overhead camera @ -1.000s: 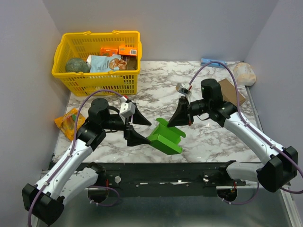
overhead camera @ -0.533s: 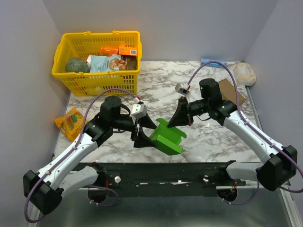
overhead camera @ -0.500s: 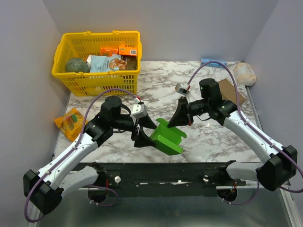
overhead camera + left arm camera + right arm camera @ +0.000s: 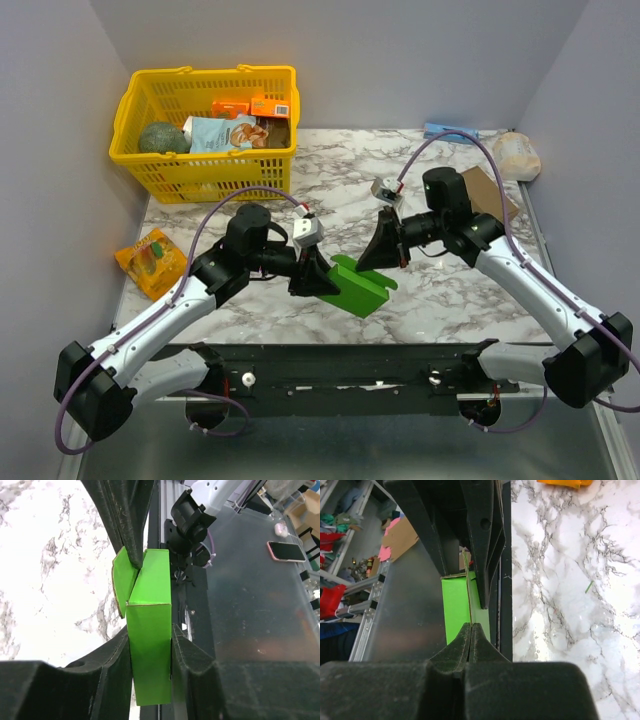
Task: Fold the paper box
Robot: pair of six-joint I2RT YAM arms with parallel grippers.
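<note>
The paper box (image 4: 362, 288) is bright green card held up in the air over the marble table's near middle. My left gripper (image 4: 322, 279) has come in from the left and is shut on the box's long body (image 4: 149, 645), one finger pressed against each side. My right gripper (image 4: 381, 256) is shut on a thin upright flap of the box (image 4: 456, 605) at its far end. In the left wrist view that flap (image 4: 121, 582) sits under the right fingers (image 4: 131, 525). In the right wrist view the closed tips (image 4: 471, 626) meet on the card's edge.
A yellow basket (image 4: 150, 170) with groceries stands at the back left. An orange snack packet (image 4: 149, 260) lies by the left wall. Brown cardboard (image 4: 492, 194), a white bag (image 4: 518, 155) and a blue item (image 4: 447, 132) sit at the back right. The black rail (image 4: 400, 365) runs along the near edge.
My left gripper moved right from beside the box and closed from wide open onto its body. The box has swung and tilted a little. The right arm barely moved.
</note>
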